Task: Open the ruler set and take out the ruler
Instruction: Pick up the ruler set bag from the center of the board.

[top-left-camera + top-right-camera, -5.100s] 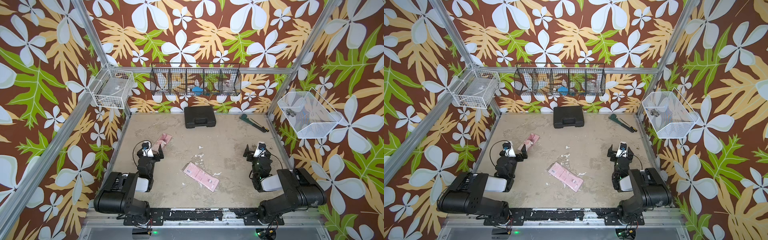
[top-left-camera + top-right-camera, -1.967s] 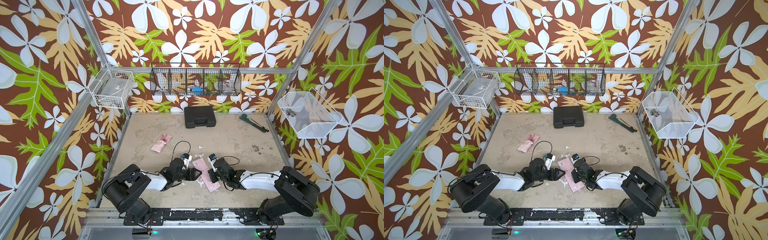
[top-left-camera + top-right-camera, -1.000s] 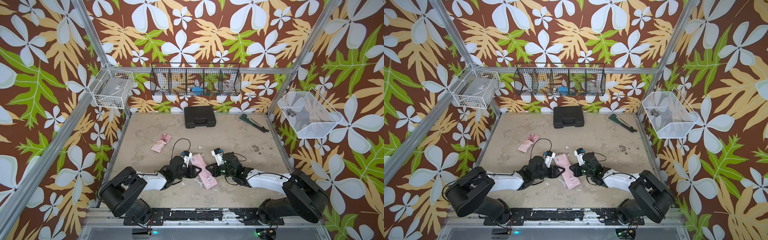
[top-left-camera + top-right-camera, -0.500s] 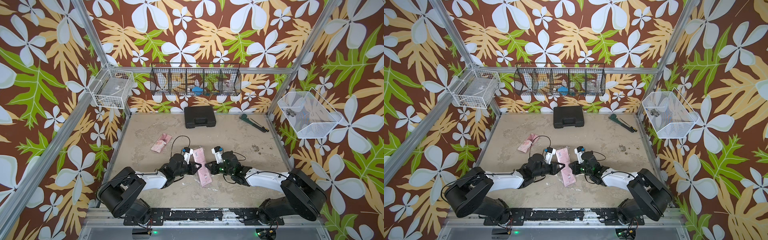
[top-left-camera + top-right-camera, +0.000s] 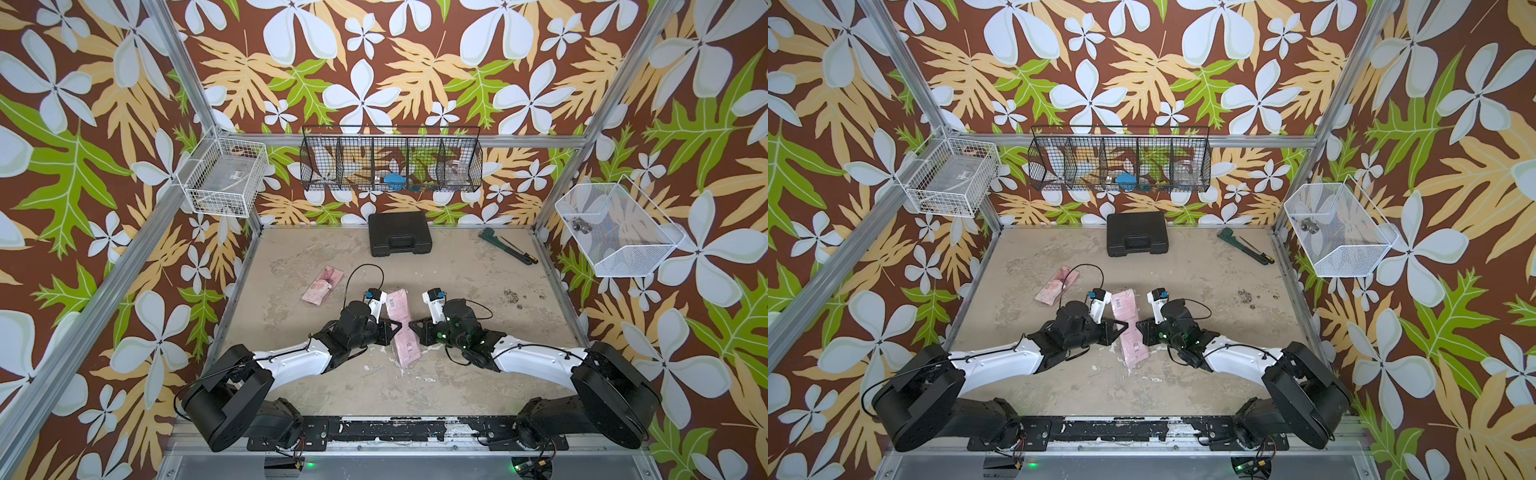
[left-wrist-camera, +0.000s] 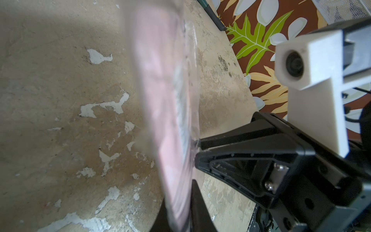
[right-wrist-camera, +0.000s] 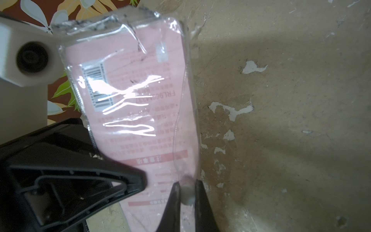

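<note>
A second ago our left tool (image 5: 395,327) stood half open beside the ruler set (image 5: 400,305). Now it has pinched shut on one long edge of it, while our right tool (image 5: 412,326) keeps its closed grip on the opposite edge. A few seconds back the set lay flat on the table (image 5: 478,291). It is now held between the two tools, well in front of the case (image 5: 399,232), with its far end pointing toward the case. It looks raised on edge, though we cannot tell whether the end away from the case still touches the table. In the right wrist view our fingertips (image 7: 176,198) nip only the clear film beside the pink card, and the left tool reaches across the card's face. The film still wraps the card and no ruler shows outside it, so we judge the set to be unopened. With both edges now held, we think the opening step can begin, either by drawing the film apart or by working at the clear flap (image 7: 104,24) at the end toward the case. The film is thin and glossy, so it may slip or tear unevenly.
</note>
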`<act>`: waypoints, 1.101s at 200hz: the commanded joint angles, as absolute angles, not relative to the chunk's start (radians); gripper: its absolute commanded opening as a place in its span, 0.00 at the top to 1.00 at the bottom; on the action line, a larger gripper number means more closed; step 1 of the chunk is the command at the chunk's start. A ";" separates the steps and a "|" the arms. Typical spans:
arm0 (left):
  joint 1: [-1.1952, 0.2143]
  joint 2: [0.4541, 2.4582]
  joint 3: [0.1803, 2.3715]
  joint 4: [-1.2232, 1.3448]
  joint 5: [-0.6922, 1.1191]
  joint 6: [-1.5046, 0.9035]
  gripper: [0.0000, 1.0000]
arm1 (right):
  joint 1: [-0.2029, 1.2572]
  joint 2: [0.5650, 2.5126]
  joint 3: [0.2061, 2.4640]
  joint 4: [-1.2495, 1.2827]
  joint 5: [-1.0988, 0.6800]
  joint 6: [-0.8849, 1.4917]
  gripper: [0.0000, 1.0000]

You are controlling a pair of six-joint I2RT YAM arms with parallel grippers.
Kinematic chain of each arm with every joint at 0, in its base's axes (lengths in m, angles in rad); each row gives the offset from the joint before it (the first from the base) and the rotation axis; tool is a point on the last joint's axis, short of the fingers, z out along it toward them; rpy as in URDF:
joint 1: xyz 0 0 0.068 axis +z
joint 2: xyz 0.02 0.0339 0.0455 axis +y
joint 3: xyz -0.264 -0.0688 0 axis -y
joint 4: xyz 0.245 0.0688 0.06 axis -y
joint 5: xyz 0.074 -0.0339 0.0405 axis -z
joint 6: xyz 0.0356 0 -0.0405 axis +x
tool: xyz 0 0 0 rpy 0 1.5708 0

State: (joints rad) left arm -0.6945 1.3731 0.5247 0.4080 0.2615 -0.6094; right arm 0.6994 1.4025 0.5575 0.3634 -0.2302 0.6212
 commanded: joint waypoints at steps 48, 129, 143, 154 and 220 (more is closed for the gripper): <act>-0.687 1.336 0.555 0.125 0.160 -0.532 1.00 | 0.675 1.373 0.571 0.242 -0.041 0.550 1.00; -0.649 1.348 0.581 0.040 0.143 -0.499 1.00 | 0.665 1.383 0.594 0.178 -0.070 0.492 1.00; -0.646 1.352 0.586 0.027 0.138 -0.492 1.00 | 0.665 1.385 0.595 0.169 -0.064 0.479 1.00; -0.644 1.351 0.584 0.021 0.136 -0.489 1.00 | 0.666 1.393 0.599 0.163 -0.069 0.472 1.00; -0.625 1.387 0.603 -0.032 0.126 -0.464 1.00 | 0.656 1.413 0.623 0.118 -0.053 0.454 1.00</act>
